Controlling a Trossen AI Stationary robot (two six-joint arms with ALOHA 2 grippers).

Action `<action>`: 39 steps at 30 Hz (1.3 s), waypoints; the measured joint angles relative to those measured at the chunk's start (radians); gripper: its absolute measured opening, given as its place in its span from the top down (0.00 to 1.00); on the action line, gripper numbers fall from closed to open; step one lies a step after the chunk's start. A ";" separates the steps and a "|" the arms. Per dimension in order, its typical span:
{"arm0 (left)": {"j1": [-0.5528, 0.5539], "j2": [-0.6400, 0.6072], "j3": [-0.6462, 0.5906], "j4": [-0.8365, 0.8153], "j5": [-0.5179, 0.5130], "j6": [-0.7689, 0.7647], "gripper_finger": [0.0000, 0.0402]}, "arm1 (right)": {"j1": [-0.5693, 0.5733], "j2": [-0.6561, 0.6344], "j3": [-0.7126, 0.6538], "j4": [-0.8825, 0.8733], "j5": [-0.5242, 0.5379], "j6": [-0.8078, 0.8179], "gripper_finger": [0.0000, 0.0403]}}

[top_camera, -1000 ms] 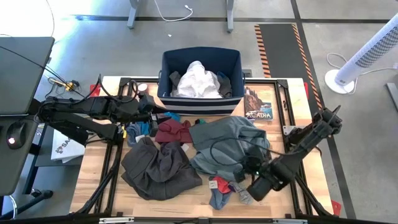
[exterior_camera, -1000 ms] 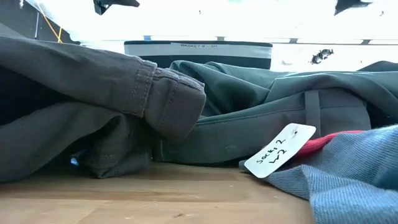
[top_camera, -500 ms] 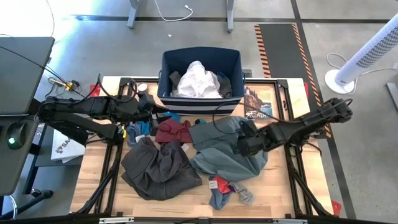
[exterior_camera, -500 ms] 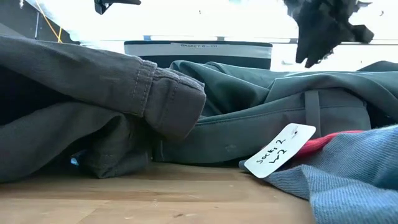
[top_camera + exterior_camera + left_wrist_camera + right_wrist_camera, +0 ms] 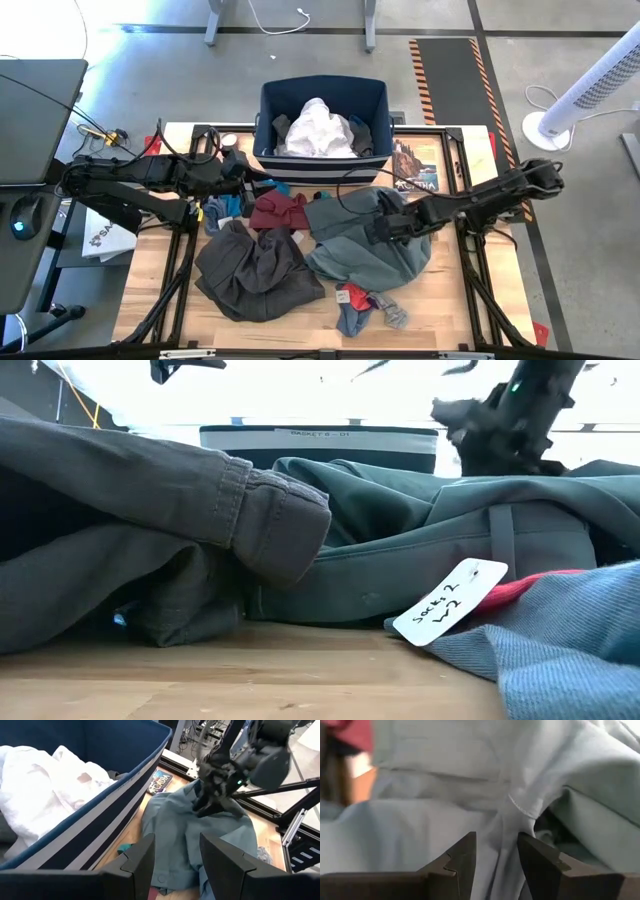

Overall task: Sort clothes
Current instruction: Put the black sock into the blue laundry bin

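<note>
— Where's your right gripper (image 5: 383, 228)?

— Right of centre in the high view, over the grey-green shirt (image 5: 350, 245), jaws apart with fabric showing in the gap, nothing clamped.

— And the left gripper (image 5: 240, 170)?

— Upper left, beside the navy bin (image 5: 268, 110), jaws apart and empty. White garment (image 5: 316, 130) lies in the bin; trousers (image 5: 255, 270), maroon piece (image 5: 277, 211) and socks (image 5: 362, 305) lie on the tabletop (image 5: 150, 290).

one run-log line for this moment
right gripper: open, over grey-green shirt | left gripper: open, waiting by navy bin | white garment: in bin
</note>
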 joint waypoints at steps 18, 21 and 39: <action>0.000 0.000 0.000 0.019 -0.037 -0.009 0.62 | 0.068 0.103 0.036 -0.112 -0.166 0.029 0.98; 0.000 0.000 0.000 0.019 -0.047 -0.009 0.62 | 0.110 0.076 0.119 -0.220 -0.095 0.077 0.99; 0.000 0.031 0.000 0.035 -0.044 -0.011 0.62 | 0.367 0.049 0.740 -0.848 0.143 0.407 1.00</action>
